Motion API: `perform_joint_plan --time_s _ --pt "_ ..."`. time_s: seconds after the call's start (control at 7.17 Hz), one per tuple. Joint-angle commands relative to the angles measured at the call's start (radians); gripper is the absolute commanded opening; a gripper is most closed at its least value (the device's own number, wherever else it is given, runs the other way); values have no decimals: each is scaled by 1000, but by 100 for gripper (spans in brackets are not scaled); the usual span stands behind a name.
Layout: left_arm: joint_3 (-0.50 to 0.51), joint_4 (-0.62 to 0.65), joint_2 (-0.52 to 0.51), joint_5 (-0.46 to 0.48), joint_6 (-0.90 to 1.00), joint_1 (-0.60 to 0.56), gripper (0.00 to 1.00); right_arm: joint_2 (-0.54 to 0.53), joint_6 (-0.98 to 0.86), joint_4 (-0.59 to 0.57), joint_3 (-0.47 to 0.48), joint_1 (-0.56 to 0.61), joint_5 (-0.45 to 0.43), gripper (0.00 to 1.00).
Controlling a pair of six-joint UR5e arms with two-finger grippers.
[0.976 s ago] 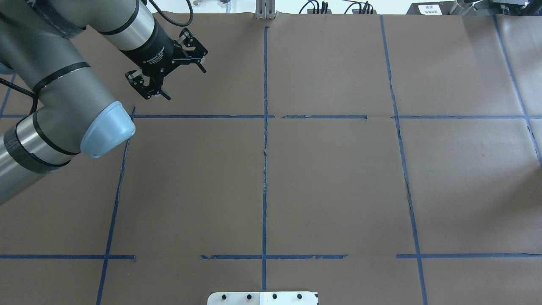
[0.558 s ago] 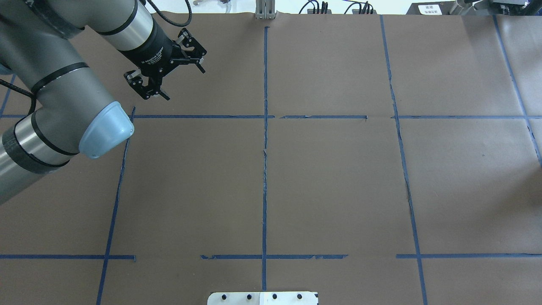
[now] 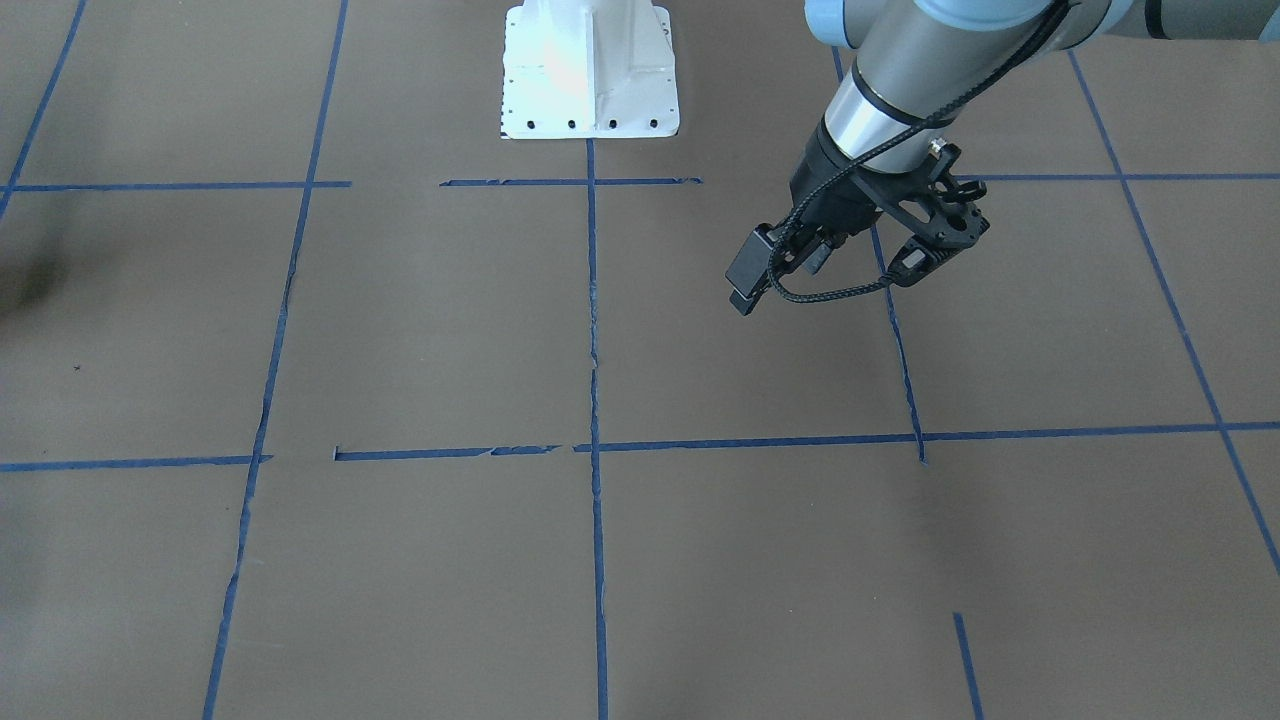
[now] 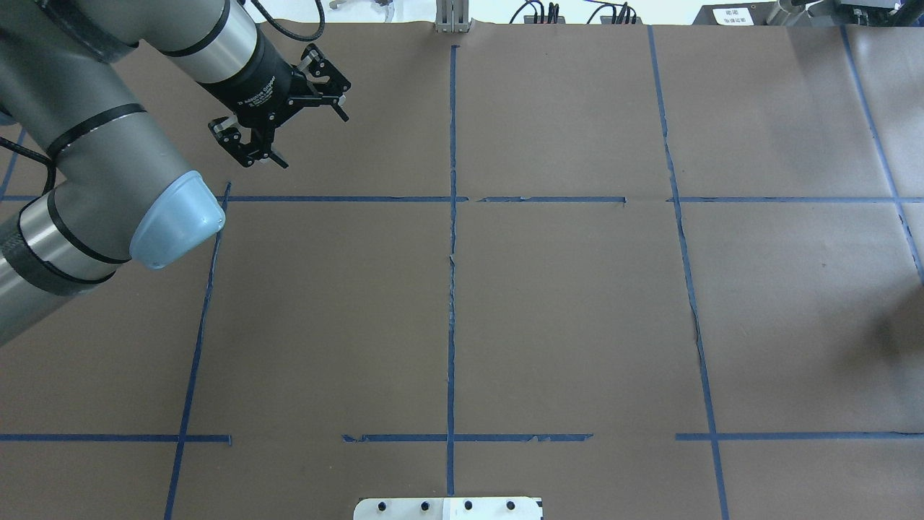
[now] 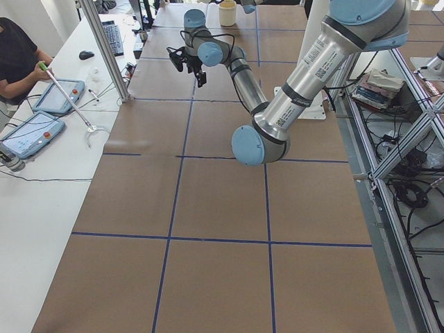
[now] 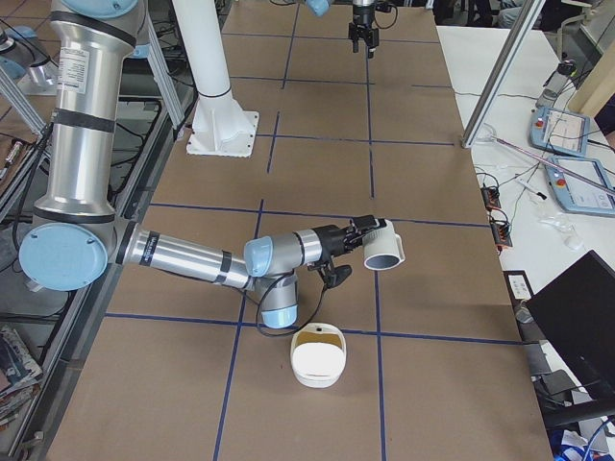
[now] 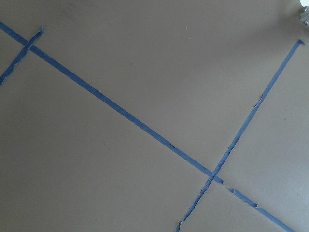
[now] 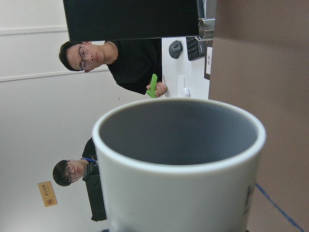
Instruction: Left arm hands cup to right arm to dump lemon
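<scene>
When looking down from overhead, can see the left gripper (image 4: 315, 141) with jaws spread wide apart and nothing between them. Hangs at the end of the left arm (image 4: 108, 144), above brown paper (image 4: 563, 303) crossed by blue tape (image 4: 452, 289). Directly beneath this gripper, in the left wrist view, only brown paper and two crossing tape lines.

Well apart from the left gripper, find the right arm (image 6: 192, 257) stretched low over the paper, with the right gripper (image 6: 365, 230) at its tip. Just ahead of this gripper, touching it, find the cup (image 6: 386, 248), lifted off the paper and lying on its side, with the mouth turned sideways, across the line of the gripper. The jaws are clamped on the cup. In the right wrist view, fills the lower half of the picture with white wall and grey inside; dark marks at the right edge, too small to read. Cannot make out the lemon in any view.

On the mouth's side, lower than the right gripper and near it, find a pale bowl (image 6: 318, 357) resting on the paper, with a yellow-brown inside. Ahead of the gripper, past the cup, find one person (image 8: 135, 65) in a dark shirt holding a green stick (image 8: 153, 86).
</scene>
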Motion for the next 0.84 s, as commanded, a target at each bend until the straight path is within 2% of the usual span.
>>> perform_joint_plan --time_s 0.0,0.28,0.42,0.7 --pt "7 -4 -21 0 -1 5 100 99 -258 -140 32 -77 -3 13" --pt "21 -7 -63 3 -1 48 100 154 -560 -185 32 -174 -13 13" --pt "22 -7 -81 2 -1 54 100 183 -818 -233 33 -241 -65 13" --pt "24 -10 -103 2 -1 62 100 281 -1072 -368 35 -373 -232 13"
